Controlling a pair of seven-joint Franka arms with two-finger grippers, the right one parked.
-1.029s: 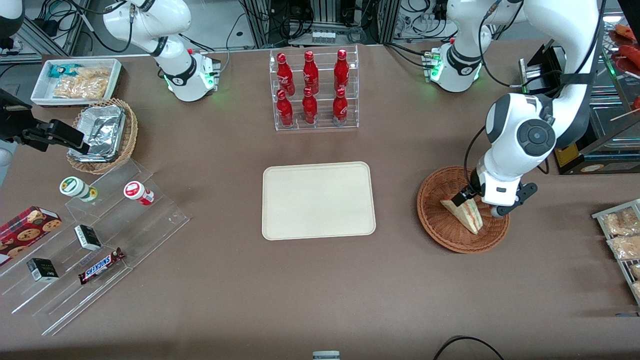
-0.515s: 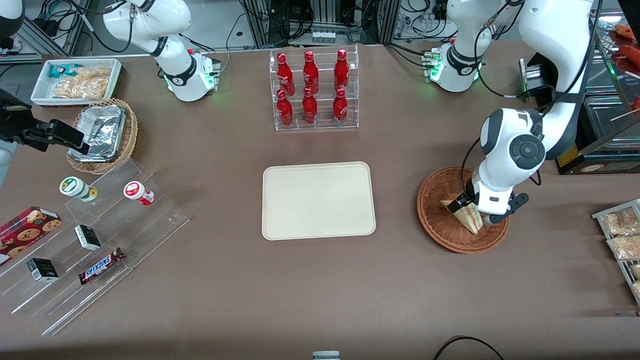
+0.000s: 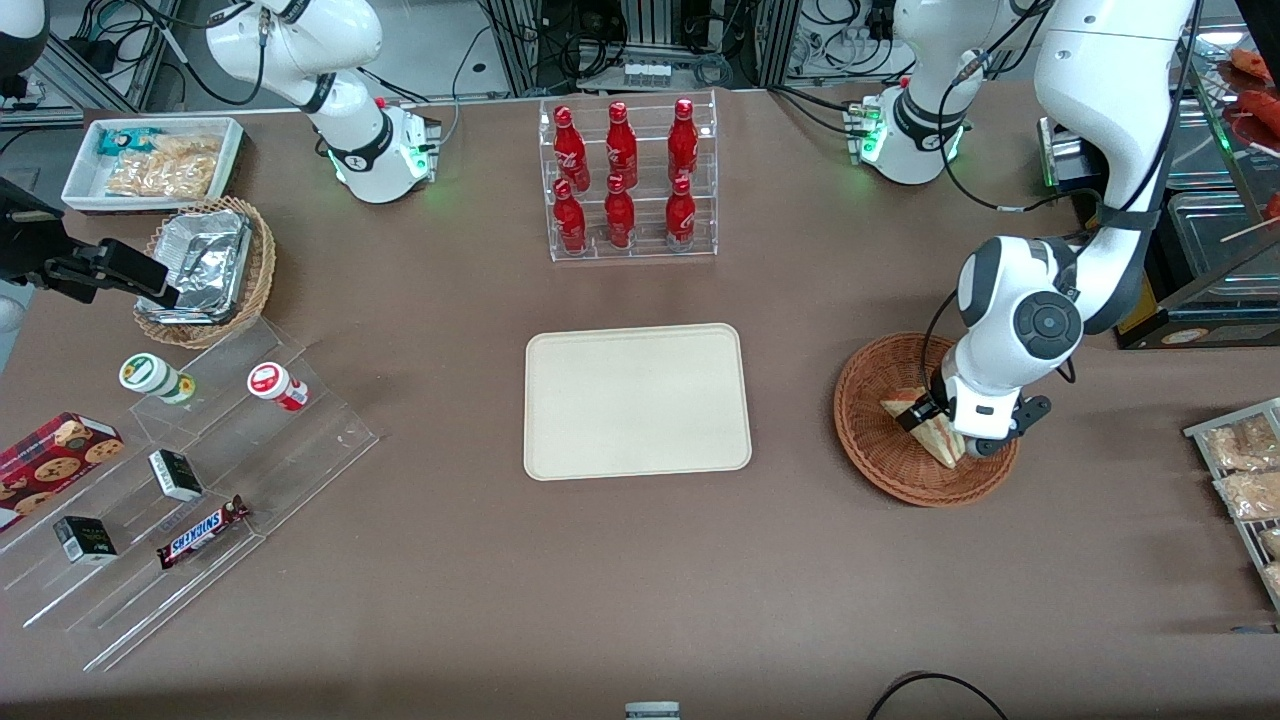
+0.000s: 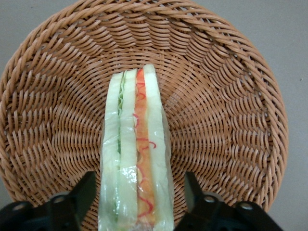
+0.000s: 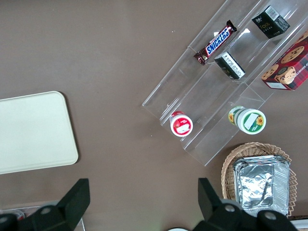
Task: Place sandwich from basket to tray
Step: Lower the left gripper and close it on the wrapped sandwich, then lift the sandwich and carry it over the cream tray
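While the sandwich (image 4: 136,154) lay in the basket (image 3: 880,455), cut edge up toward the wrist camera, the left gripper (image 4: 137,202) sat low over it with one finger (image 4: 79,195) on each side of the wedge. The fingers were spread a little wider than the bread; a narrow strip of wicker showed between each pad and the wrapper, so no grip was evident. In the front view the gripper (image 3: 945,432) was inside the basket rim, at the part of the sandwich (image 3: 925,428) farther from the front camera. Basket stood toward the working arm's end of the table, well apart from the tray (image 3: 636,401). Tray surface held nothing.
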